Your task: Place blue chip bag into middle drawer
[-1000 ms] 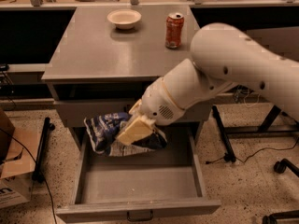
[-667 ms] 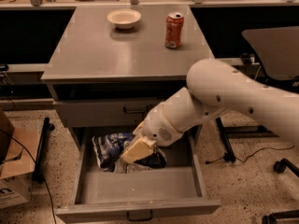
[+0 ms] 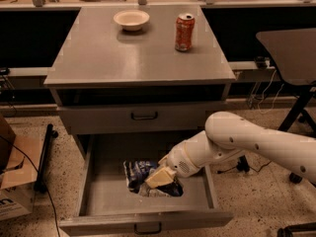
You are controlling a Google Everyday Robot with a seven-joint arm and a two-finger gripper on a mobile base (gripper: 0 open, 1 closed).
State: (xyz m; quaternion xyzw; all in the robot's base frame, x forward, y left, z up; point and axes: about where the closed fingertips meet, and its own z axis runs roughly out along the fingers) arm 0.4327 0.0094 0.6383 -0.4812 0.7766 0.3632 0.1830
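Note:
The middle drawer (image 3: 101,201) stands pulled far out at the bottom of the grey cabinet, its front with a dark bar handle nearest me. The blue chip bag (image 3: 139,172), crumpled dark navy with white print, sits low inside the drawer near its middle, on or just over the floor. My gripper (image 3: 160,177) reaches in from the right on the white arm (image 3: 247,142). Its beige fingers are closed on the right part of the bag and hide some of it.
A shallower drawer front (image 3: 143,116) above is closed. A red soda can (image 3: 184,32) and a white bowl (image 3: 131,19) stand on the cabinet top. A cardboard box (image 3: 12,181) and a black pole (image 3: 44,157) are at left, a dark table (image 3: 291,53) at right.
The arm has lowered and swung down to the right, carrying the bag from above the drawer's back down into the drawer. The camera's view of the scene has not shifted.

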